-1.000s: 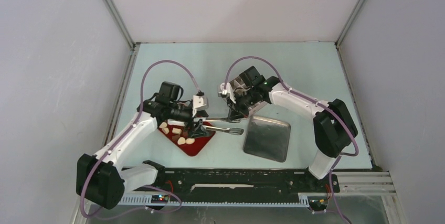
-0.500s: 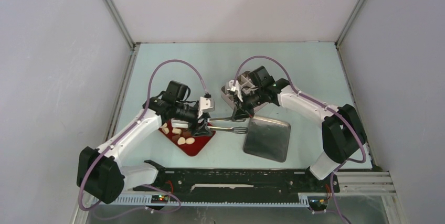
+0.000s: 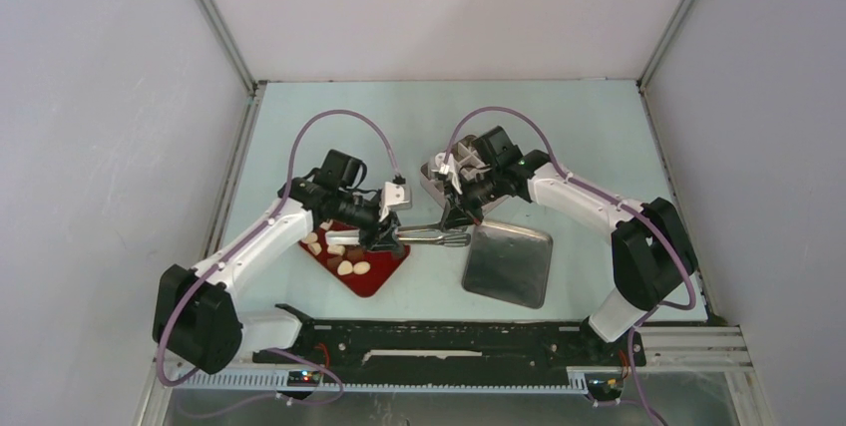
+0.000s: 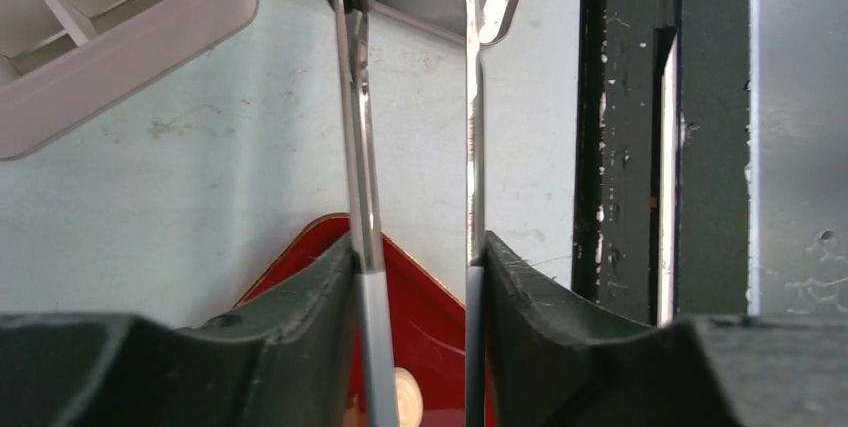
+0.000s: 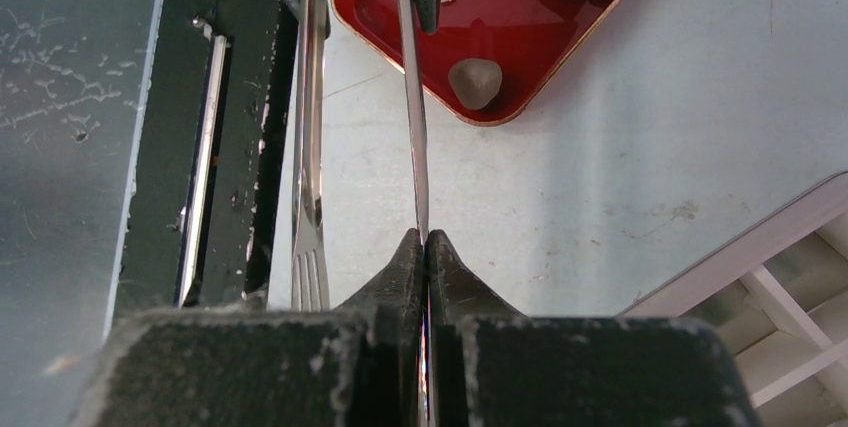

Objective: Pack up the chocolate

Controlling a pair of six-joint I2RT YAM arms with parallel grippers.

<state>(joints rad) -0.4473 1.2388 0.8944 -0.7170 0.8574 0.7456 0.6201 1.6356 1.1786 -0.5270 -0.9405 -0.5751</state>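
Observation:
The chocolate (image 3: 346, 266), cream and dark pieces, lies in the red tray (image 3: 377, 284) at the left. My left gripper (image 3: 384, 237) is shut around both arms of the metal tongs (image 3: 436, 236) near their handle end, over the tray's right corner. In the left wrist view my gripper (image 4: 418, 282) presses both tong arms (image 4: 357, 147), above the red tray (image 4: 430, 312) and one cream piece (image 4: 405, 397). My right gripper (image 3: 455, 218) is shut on one tong arm (image 5: 412, 127) near its tip; the other arm (image 5: 308, 147) stands free. A brown chocolate (image 5: 475, 82) lies in the tray (image 5: 520, 37).
A flat metal tray (image 3: 509, 264) lies right of the tongs. A white compartment box (image 3: 439, 169) sits under the right arm; it also shows in the left wrist view (image 4: 120, 37) and in the right wrist view (image 5: 790, 277). The black base rail (image 3: 449, 338) runs along the near edge.
The right arm shifted right a little a second ago. The left gripper and the tongs have moved slightly right and away from me. The left gripper has closed further; the right gripper kept its hold.

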